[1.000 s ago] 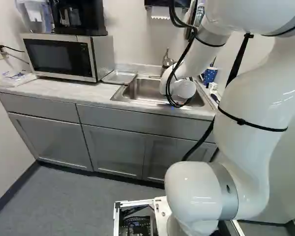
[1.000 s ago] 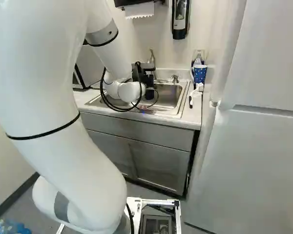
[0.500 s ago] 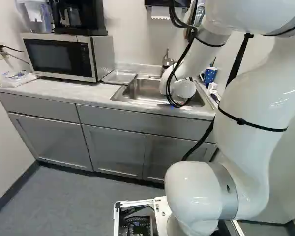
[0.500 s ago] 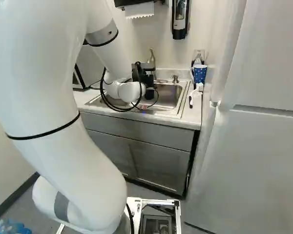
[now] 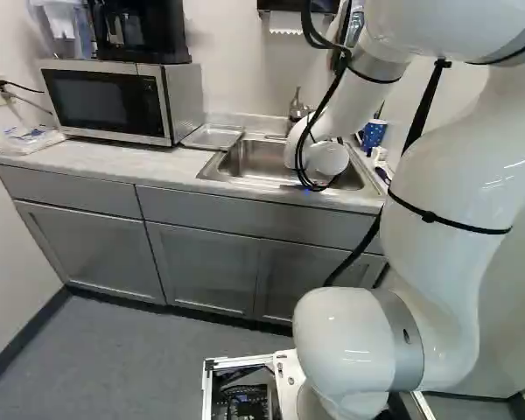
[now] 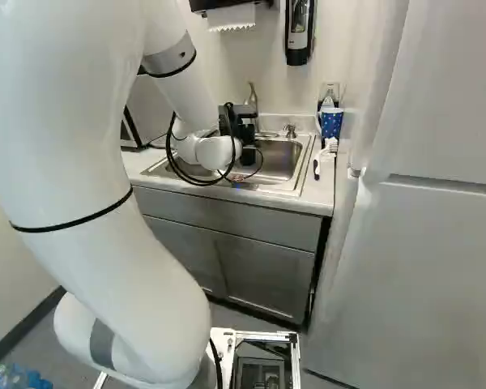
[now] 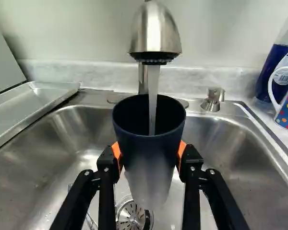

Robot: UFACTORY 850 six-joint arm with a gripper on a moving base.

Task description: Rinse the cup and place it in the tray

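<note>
Rinsing is judged to be under way, as no clear change is shown in either base view: the arm (image 6: pixel 89 186) and the base (image 5: pixel 236 361) are kept where they were in the earlier frames. The dark cup (image 7: pixel 149 153) is gripped from both sides by the pincer (image 7: pixel 149 152), whose pads are parted by the cup's width, over the sink (image 7: pixel 33 182). Water (image 7: pixel 154 81) is poured into its mouth from the faucet (image 7: pixel 155 31). Placement in the tray (image 7: pixel 33 108), beside the sink, is yet to be done.
</note>
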